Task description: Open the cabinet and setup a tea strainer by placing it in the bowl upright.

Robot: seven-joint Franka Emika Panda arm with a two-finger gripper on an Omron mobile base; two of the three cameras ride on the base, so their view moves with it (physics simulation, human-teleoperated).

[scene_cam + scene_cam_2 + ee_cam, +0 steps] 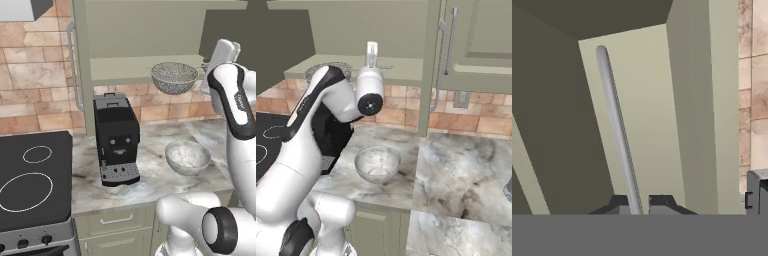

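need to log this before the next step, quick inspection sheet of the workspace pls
surface: marbled counter, bare around the bowl.
job's things: cabinet open; tea strainer in the air in front of the shelf; bowl upright on the counter.
clutter: black coffee machine beside the bowl.
grippers: gripper with fingertips either side of the strainer's silver handle, holding it.
cables: nothing seen.
surroundings: stove, brick backsplash, low drawers.

- Even, soft rendered light; no glare.
- The cabinet [381, 30] interior is dim and shaded.
- Faint shadows sit under the bowl [187, 157] on the counter [150, 175].
- Edges look slightly soft and low-resolution.
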